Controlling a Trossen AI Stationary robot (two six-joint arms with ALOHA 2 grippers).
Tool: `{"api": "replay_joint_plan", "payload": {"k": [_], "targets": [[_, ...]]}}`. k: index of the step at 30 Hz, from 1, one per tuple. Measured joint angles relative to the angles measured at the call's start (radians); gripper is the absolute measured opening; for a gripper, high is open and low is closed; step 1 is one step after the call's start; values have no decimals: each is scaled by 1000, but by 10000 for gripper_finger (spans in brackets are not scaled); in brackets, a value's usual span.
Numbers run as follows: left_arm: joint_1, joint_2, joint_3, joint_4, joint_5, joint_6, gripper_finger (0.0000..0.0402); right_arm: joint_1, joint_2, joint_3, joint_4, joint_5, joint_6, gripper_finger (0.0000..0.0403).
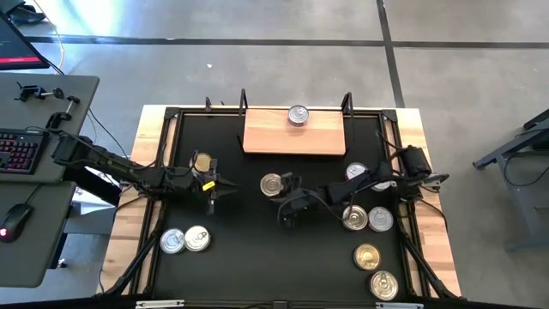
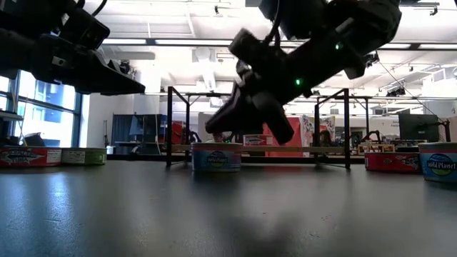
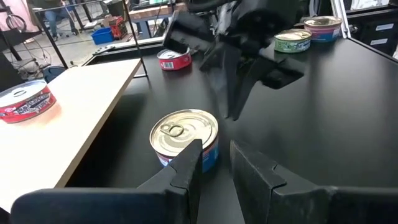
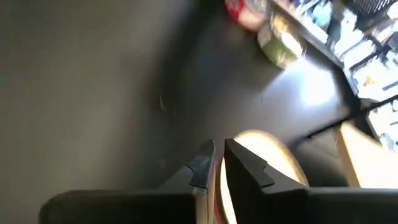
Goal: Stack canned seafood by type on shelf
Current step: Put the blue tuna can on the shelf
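the right gripper hangs tilted just beside the silver-lidded centre can, fingers nearly pressed together and pinching nothing, apparently lining up a pick. the left gripper hovers on that can's other side, fingers a little apart and empty, probably waiting. one red-sided can sits on the shelf, likely starting a stack; the other cans lie scattered on the black tabletop.

My left pincer hangs over the black desk, fingers slightly parted, just short of a silver-lidded can. The right pincer hovers beyond it. A red can sits on the wooden shelf.
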Motion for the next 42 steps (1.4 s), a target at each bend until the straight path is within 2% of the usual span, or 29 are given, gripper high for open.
{"api": "replay_joint_plan", "payload": {"k": [3, 8, 11, 15, 22, 25, 36, 42], "targets": [[0, 0, 0, 0, 0, 0, 76, 2, -3, 0, -1, 2, 5, 64], [0, 0, 0, -2, 0, 0, 76, -24, 13, 1, -52, -1, -27, 138], [0, 0, 0, -3, 0, 0, 76, -52, 53, 4, -67, -42, -109, 159], [0, 0, 0, -4, 0, 0, 76, -63, 112, 8, 2, 0, -197, 132], [0, 0, 0, -4, 0, 0, 76, -62, 145, 8, 18, 112, -207, 13], [0, 0, -1, -4, 0, -1, 76, -59, 146, 19, -2, 137, -189, 14], [0, 0, -1, 4, 0, -19, 76, 14, 157, 204, -307, 320, -199, 0], [0, 0, -1, 3, 0, -18, 76, 32, 147, 237, -378, 397, -195, 0]]}}
